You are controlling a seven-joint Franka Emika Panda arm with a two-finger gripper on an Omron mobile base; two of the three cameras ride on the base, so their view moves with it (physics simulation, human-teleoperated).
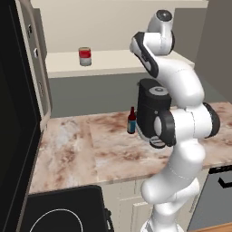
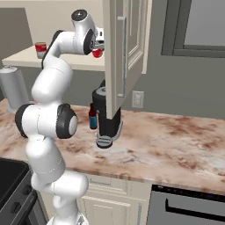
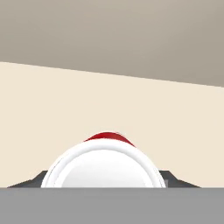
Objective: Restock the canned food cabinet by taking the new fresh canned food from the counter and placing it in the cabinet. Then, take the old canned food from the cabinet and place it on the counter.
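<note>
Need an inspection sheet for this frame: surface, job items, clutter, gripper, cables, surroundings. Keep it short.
Surface: counter of mottled brown-and-cream stone, mostly bare in front of the arm.
Job items: new red can held up at the cabinet shelf, its white top close in the hand view; old can stands upright on the shelf, left part.
Clutter: dark coffee machine and a small bottle beside it on the counter; grey canister at the far left.
Gripper: gripper at shelf height, closed on the new red can.
Cables: nothing seen.
Surroundings: open cabinet door, wall outlet, black cooktop, window.
</note>
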